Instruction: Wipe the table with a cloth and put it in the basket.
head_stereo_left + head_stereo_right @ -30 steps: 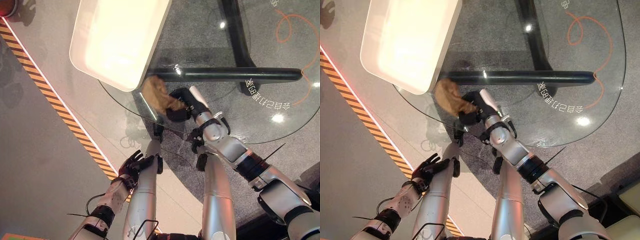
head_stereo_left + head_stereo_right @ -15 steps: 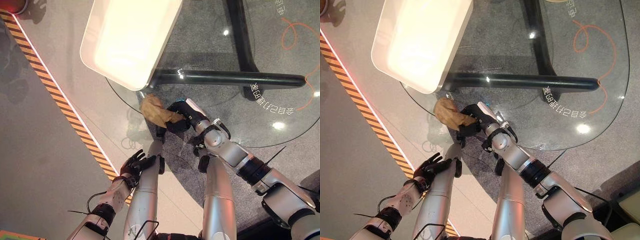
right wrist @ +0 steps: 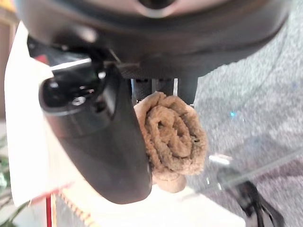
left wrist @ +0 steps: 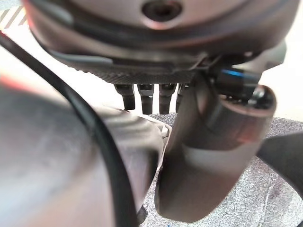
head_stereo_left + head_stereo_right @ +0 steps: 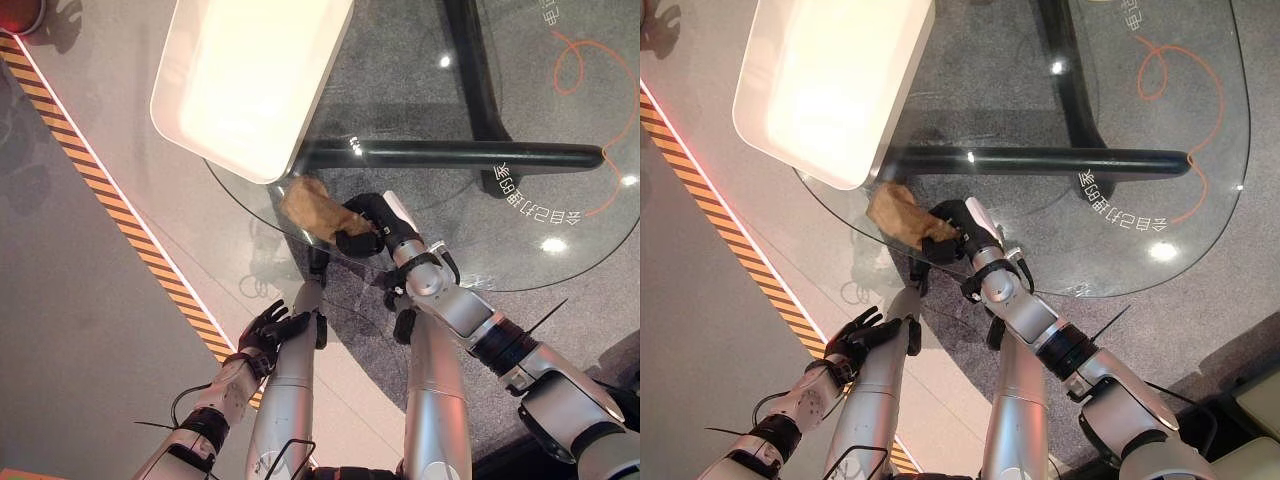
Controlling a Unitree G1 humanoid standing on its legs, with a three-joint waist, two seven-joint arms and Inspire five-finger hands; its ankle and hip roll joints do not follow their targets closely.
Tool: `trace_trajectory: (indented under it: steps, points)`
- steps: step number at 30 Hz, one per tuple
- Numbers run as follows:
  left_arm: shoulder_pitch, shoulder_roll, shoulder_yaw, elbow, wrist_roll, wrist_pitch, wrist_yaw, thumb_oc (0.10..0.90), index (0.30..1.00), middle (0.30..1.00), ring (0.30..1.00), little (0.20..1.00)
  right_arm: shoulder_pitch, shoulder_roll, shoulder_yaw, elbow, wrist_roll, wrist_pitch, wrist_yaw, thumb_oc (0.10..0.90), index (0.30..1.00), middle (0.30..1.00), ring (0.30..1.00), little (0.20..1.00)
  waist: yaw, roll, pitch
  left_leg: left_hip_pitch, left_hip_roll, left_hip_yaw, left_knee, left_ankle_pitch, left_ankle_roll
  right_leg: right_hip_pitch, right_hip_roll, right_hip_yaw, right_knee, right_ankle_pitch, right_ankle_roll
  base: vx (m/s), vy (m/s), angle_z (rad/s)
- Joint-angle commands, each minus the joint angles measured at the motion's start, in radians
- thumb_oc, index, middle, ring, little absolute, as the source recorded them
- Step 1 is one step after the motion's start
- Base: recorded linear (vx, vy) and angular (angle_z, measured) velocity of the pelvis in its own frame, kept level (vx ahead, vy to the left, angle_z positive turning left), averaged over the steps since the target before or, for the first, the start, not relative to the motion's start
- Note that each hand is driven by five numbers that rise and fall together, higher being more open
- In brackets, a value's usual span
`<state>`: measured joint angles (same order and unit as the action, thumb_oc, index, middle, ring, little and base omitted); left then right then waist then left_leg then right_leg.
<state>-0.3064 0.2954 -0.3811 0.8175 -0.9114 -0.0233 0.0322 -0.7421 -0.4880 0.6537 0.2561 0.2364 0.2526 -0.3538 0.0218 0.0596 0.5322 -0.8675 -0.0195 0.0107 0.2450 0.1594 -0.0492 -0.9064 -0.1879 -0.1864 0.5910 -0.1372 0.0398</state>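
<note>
A crumpled brown cloth (image 5: 308, 207) lies on the round glass table (image 5: 520, 235), near its left edge and just below the corner of the white basket (image 5: 250, 80). My right hand (image 5: 368, 225) is shut on the cloth's right end. The right wrist view shows the cloth (image 3: 173, 135) rolled up between the thumb and the fingers. The basket stands on the table's far left part with nothing in it. My left hand (image 5: 268, 330) hangs low at the lower left, off the table, with relaxed fingers and nothing in them.
Through the glass I see the table's black base bar (image 5: 450, 155) and the grey carpet; an orange line is printed on the glass. A yellow-and-black striped line (image 5: 120, 215) runs across the floor on the left.
My right hand drew the cloth towards the table's near edge, then pushed it back a little towards the basket. The camera shifted slightly. The left hand stayed put.
</note>
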Motion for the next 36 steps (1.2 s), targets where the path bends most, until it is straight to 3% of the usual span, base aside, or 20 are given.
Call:
trace_trajectory:
  steps: [1,14,24,27,28,31,32,36]
  points:
    - [0.083,-0.039,-0.033,-0.022,-0.029,0.002,-0.033,0.800,0.900,0.900,0.900,0.900,-0.007,-0.054,-0.105,-0.047,-0.023,-0.048,-0.118,0.100,0.300,0.300,0.300,0.200,0.003,0.011,-0.012,-0.008,-0.003,0.118,0.203,-0.230,0.008,-0.014,0.046,0.002,-0.187,0.152,0.059,0.00,0.000,0.00]
    - [0.104,-0.024,-0.027,-0.030,-0.037,-0.012,-0.036,0.800,0.900,0.900,0.900,0.900,-0.029,-0.147,-0.251,0.056,0.064,-0.092,-0.226,0.100,0.300,0.300,0.300,0.200,-0.002,0.004,-0.012,-0.005,-0.004,0.110,0.197,-0.239,0.010,-0.010,0.063,0.010,-0.199,0.159,0.060,0.00,-0.009,-0.01]
    - [0.116,-0.013,-0.023,-0.048,-0.063,-0.032,-0.055,0.800,0.900,0.900,0.900,0.900,0.065,-0.201,-0.355,0.123,0.095,-0.143,-0.324,0.100,0.300,0.300,0.300,0.200,-0.024,0.008,-0.012,-0.011,-0.003,0.118,0.196,-0.244,0.014,-0.017,0.076,0.027,-0.202,0.158,0.062,0.00,0.006,-0.04]
    - [0.121,-0.006,-0.021,-0.056,-0.067,-0.036,-0.051,0.800,0.900,0.900,0.900,0.900,0.082,-0.224,-0.379,0.157,0.127,-0.180,-0.368,0.100,0.300,0.300,0.300,0.200,-0.026,0.010,-0.012,-0.014,-0.004,0.117,0.199,-0.247,0.015,-0.020,0.077,0.031,-0.204,0.161,0.064,-0.02,-0.006,-0.01]
    - [0.102,-0.002,-0.012,-0.058,-0.066,-0.036,-0.049,0.800,0.900,0.900,0.900,0.900,0.067,-0.231,-0.393,0.163,0.140,-0.191,-0.387,0.100,0.300,0.300,0.300,0.200,-0.032,0.007,-0.012,-0.050,-0.009,0.124,0.189,-0.212,0.021,-0.053,0.073,0.027,-0.220,0.195,0.056,-0.06,-0.017,-0.04]
    - [0.133,0.003,-0.017,-0.060,-0.069,-0.042,-0.050,0.800,0.900,0.900,0.900,0.900,0.110,-0.235,-0.438,0.188,0.182,-0.249,-0.464,0.100,0.300,0.300,0.300,0.200,-0.032,0.010,-0.012,-0.016,-0.007,0.115,0.197,-0.247,0.014,-0.021,0.080,0.036,-0.211,0.166,0.066,0.02,-0.010,-0.07]
    - [0.116,0.004,-0.011,-0.063,-0.070,-0.044,-0.049,0.800,0.900,0.900,0.900,0.900,0.097,-0.238,-0.450,0.188,0.182,-0.251,-0.475,0.100,0.300,0.300,0.300,0.200,-0.036,0.008,-0.012,-0.050,-0.011,0.122,0.189,-0.215,0.020,-0.051,0.076,0.032,-0.225,0.197,0.058,-0.05,-0.015,-0.06]
    - [0.124,0.010,-0.013,-0.075,-0.082,-0.047,-0.052,0.800,0.900,0.900,0.900,0.900,0.127,-0.246,-0.502,0.205,0.177,-0.308,-0.575,0.100,0.300,0.300,0.300,0.200,-0.040,0.012,-0.012,-0.049,-0.013,0.123,0.186,-0.218,0.022,-0.048,0.079,0.035,-0.230,0.197,0.060,0.00,-0.004,-0.06]
